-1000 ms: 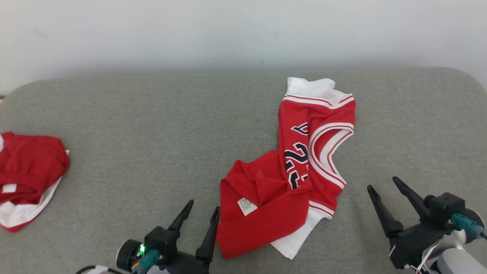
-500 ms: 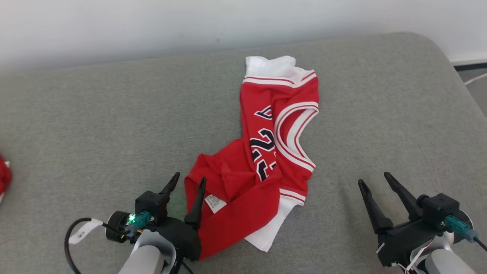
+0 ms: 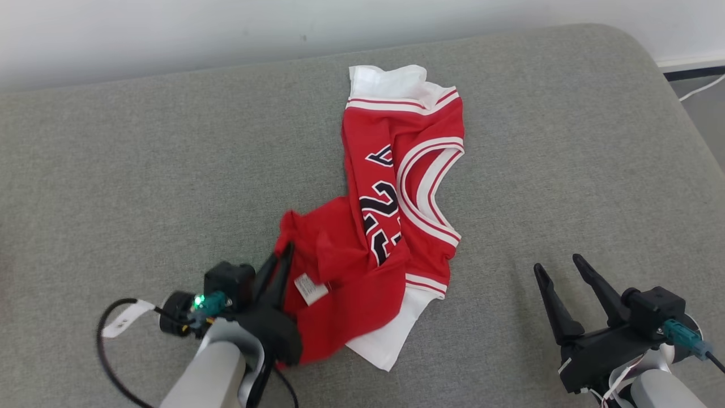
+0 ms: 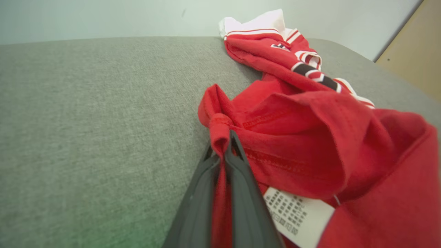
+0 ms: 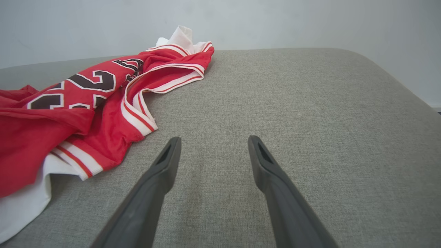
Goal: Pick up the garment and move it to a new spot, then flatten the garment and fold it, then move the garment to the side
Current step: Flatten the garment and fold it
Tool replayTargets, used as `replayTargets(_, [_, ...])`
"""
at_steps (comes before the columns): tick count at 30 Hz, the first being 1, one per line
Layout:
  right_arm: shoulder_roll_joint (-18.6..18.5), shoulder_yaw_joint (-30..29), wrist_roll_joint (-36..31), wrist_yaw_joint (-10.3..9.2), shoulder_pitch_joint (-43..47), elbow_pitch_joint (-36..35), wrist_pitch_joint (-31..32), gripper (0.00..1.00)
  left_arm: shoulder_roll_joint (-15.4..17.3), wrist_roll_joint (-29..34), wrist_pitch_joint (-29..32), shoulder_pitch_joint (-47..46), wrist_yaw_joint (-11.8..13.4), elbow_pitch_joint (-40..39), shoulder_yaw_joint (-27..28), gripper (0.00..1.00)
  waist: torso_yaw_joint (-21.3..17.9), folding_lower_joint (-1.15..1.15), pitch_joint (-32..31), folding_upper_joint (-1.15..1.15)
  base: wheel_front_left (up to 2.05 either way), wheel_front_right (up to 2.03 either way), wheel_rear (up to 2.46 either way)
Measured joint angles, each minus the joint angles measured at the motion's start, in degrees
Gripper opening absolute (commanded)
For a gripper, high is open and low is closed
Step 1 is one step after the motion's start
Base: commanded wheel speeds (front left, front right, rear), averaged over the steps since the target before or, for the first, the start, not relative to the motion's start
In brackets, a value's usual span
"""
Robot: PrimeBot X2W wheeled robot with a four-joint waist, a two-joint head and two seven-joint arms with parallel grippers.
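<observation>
While I am monitoring the head view, the left gripper (image 3: 281,256) is clamping the garment (image 3: 408,124), a red jersey with white trim and dark numerals. Its two fingers are pressing together on a rolled red hem, which the left wrist view is showing squeezed between them and bulging just past the tips. A white care label (image 3: 308,288) is hanging just beside the fingers, on their right in that view.

The garment is lying on the grey padded surface (image 3: 141,170), running from close to the far edge down toward the near edge and sitting well in from the right edge. The white-trimmed end is pointing at the far edge. The bunched red end and a white underlayer are facing the near edge. The fabric at the grip is gathering into folds, and the numerals are facing up.

The right gripper (image 3: 558,263) is hovering toward the near right corner of the surface, well apart from the garment. Its fingers are standing spread over bare grey fabric, as the right wrist view is confirming. These fingertips are not touching the surface.

A black cable (image 3: 105,345) carrying a white tag is looping over the surface beside the left wrist.
</observation>
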Motion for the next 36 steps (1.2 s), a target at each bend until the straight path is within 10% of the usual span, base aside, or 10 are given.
replayTargets(9, [0.9, -1.7, 0.0, 0.00, 0.5, 0.3, 0.0, 1.00, 0.3, 7.2, 0.0, 0.5, 2.0, -17.3, 11.6, 0.00, 2.3, 0.00, 0.8, 0.00, 0.00, 0.00, 0.00])
replayTargets(22, [2.0, 0.3, 0.8, 0.00, -1.8, 0.4, 0.0, 1.00, 7.5, 10.5, 0.0, -6.6, 1.8, -7.0, 24.0, 0.00, 1.4, 0.00, 3.7, 0.00, 0.00, 0.00, 0.00])
replayTargets(23, [2.1, 0.3, 1.0, 0.00, -1.9, 0.5, 0.0, 1.00, 7.7, 10.3, 0.0, -6.9, 2.0, -4.5, 24.6, 0.99, 1.1, 0.00, 4.0, 0.00, 0.00, 0.00, 0.00])
replayTargets(36, [3.5, -1.6, 1.2, 0.00, -0.3, 0.3, 0.0, 1.00, 2.3, 10.0, 0.0, 1.5, 1.1, -6.2, 26.5, 1.00, 1.3, -0.01, 2.4, 0.00, 0.00, 0.00, 0.00])
